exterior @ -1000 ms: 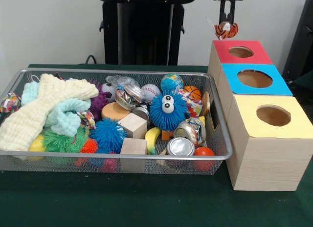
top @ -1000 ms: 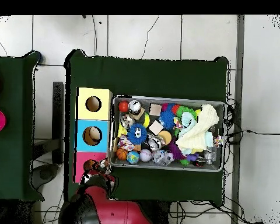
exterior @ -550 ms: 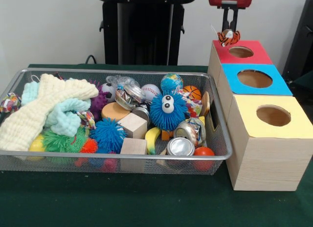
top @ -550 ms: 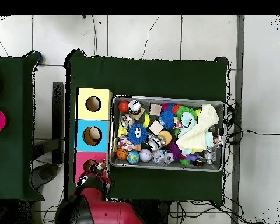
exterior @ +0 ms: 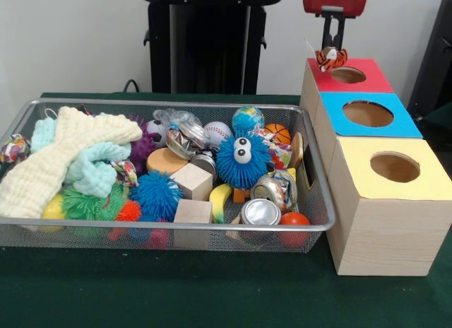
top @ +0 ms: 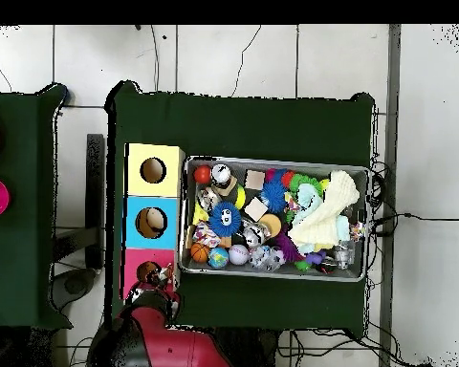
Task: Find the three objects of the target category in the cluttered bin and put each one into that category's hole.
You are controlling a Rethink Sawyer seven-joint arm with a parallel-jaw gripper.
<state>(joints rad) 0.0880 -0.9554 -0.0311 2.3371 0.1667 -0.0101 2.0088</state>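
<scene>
The claw (exterior: 331, 51) hangs over the red box (exterior: 367, 77), clamped on a small tiger toy (exterior: 330, 57) striped orange, black and white. In the front view the toy sits at the rim of the red box's hole (exterior: 348, 75), on the side toward the bin; whether it touches the box top cannot be told. Nearer the camera than the claw stand the blue box (exterior: 395, 123) and then the yellow box (exterior: 424, 179), each with its own round hole.

The overhead view shows the arm (top: 152, 339) reaching to the red box (top: 133, 263), with the toy (top: 160, 278) just beside the hole (top: 147, 270); here the fingers are hidden under the arm, and only the front view shows them pinching the toy.

Off to the claw's side lies the wire bin (exterior: 321, 215), crowded. The front view picks out a blue fuzzy ball with eyes (exterior: 242, 160), a baseball (exterior: 217, 132), a globe ball (exterior: 248, 119), wooden blocks (exterior: 192, 181), tins (exterior: 260, 212) and a pale knitted cloth (exterior: 49, 165). The overhead view shows the bin (top: 362, 277) with a short end beside the row of three boxes.
</scene>
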